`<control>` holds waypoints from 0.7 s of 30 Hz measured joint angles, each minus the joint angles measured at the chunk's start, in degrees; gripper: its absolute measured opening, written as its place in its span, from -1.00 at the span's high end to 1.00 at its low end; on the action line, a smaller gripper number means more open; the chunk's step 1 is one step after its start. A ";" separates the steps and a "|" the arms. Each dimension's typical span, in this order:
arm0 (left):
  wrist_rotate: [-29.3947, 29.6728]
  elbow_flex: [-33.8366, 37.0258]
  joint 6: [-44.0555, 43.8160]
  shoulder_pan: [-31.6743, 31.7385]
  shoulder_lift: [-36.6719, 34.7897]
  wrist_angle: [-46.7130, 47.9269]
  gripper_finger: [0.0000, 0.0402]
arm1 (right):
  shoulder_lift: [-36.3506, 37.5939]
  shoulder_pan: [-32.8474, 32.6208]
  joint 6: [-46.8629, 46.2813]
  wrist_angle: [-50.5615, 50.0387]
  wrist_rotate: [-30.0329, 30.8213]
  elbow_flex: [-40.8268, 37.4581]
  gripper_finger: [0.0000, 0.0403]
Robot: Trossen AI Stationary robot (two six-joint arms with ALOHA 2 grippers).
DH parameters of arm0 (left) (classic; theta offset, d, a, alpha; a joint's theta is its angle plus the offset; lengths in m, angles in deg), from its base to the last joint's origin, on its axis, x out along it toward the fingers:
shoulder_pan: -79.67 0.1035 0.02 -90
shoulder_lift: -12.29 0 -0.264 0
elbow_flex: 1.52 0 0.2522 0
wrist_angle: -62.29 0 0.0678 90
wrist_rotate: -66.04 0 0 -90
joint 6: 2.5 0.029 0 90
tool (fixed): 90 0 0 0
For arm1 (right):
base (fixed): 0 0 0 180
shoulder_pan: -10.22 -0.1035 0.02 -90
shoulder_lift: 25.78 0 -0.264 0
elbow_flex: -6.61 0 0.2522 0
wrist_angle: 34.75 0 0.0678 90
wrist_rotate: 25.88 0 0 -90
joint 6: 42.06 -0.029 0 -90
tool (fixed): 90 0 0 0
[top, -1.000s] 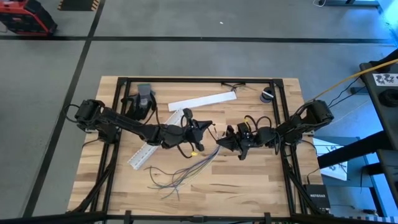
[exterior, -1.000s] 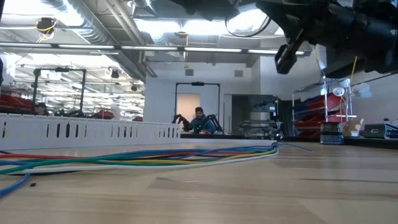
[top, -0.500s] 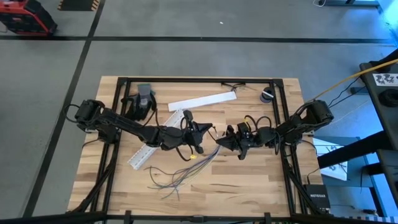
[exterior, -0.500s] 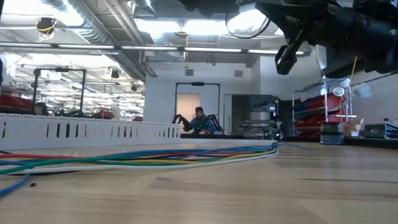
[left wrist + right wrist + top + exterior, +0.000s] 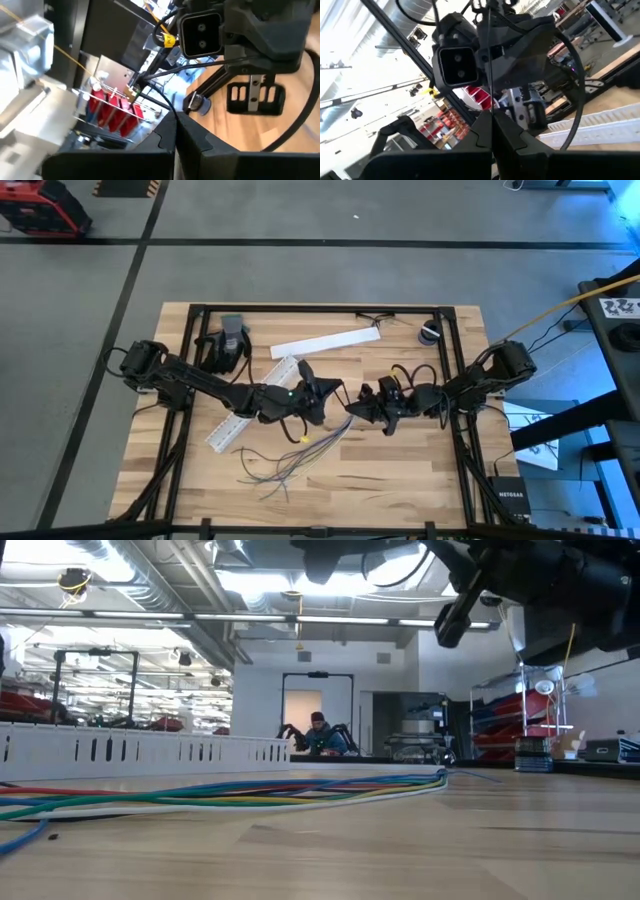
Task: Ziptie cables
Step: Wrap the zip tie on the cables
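Both claws are closed, pinching a thin dark strand stretched between them above the bench (image 5: pixel 420 470). The left claw (image 5: pixel 335 392) has turned almost in place over the last second, probably working the tie. One bundle of cables (image 5: pixel 295 458) lies fanned below them; two white channels sit behind.

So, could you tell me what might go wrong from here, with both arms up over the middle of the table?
Both grippers are shut and nearly meet: the left gripper and right gripper could collide. A thin dark strand runs between their closed fingers; pulling apart might make it slip or snap. The cables lie fanned on the table below, unbundled, so a tie may miss some.
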 joint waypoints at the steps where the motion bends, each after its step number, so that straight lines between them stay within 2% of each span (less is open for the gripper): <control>1: 0.01 0.00 1.74 0.01 0.00 0.03 1.00 | 0.00 -0.01 -0.73 -0.36 0.14 0.00 1.00; 11: 0.37 -0.02 10.34 0.12 0.00 1.06 1.00 | -0.02 -0.08 -5.76 -1.27 0.92 -0.02 1.00; 17: 5.81 -0.02 13.31 0.58 0.02 2.19 1.00 | -0.02 -0.08 -5.83 -1.23 1.52 -0.02 1.00; 21: 5.54 -0.02 13.29 0.67 0.04 0.81 1.00 | -0.02 -0.06 -5.83 -1.26 1.58 -0.02 1.00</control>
